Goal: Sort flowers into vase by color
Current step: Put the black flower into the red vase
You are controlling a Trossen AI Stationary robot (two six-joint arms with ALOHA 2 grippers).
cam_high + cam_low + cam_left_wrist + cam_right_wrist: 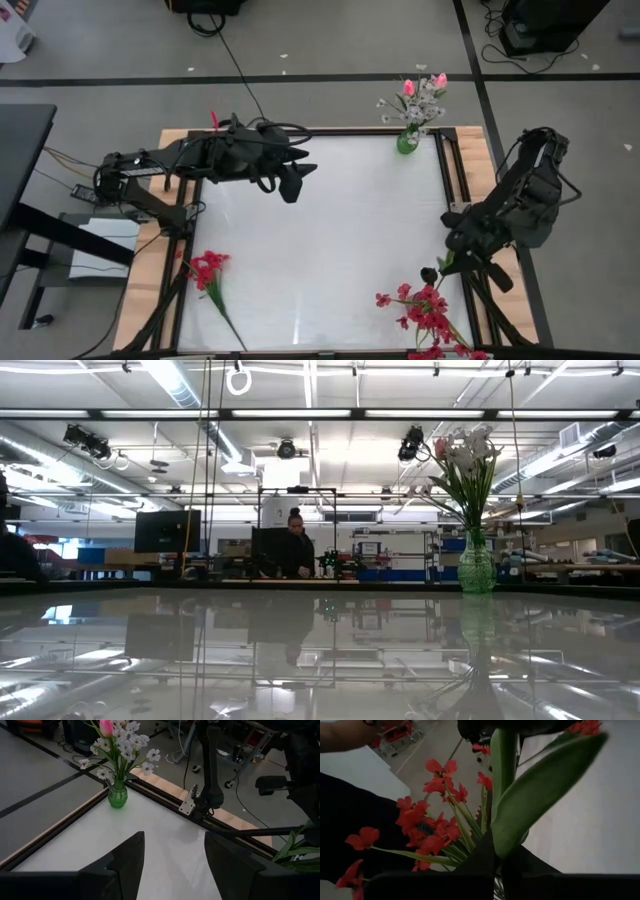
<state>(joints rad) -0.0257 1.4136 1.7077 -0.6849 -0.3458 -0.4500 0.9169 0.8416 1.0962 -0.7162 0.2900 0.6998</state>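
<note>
Flowers (425, 312) hang by the desk's near right corner.
Right hand (447, 268) pinches one green stem (502, 765); light, floppy, best held low. Left hand (296, 182) spread, just left of centre.

A glossy white table (330, 240) with a dark metal frame and pale wooden edge boards stands on a grey floor (330, 40) crossed by black tape lines (300, 78), with black cables (235, 55) trailing over it. Small white scraps lie scattered on the floor. Across the table, the room is a large open workshop: a white ceiling (330, 445) with long fluorescent light strips (170, 380), exposed pipes and hanging black spotlights (85, 442). A person in dark clothes (296, 550) stands at distant benches beside a dark monitor (167, 531), with blue cabinets (410, 572) behind.
</note>
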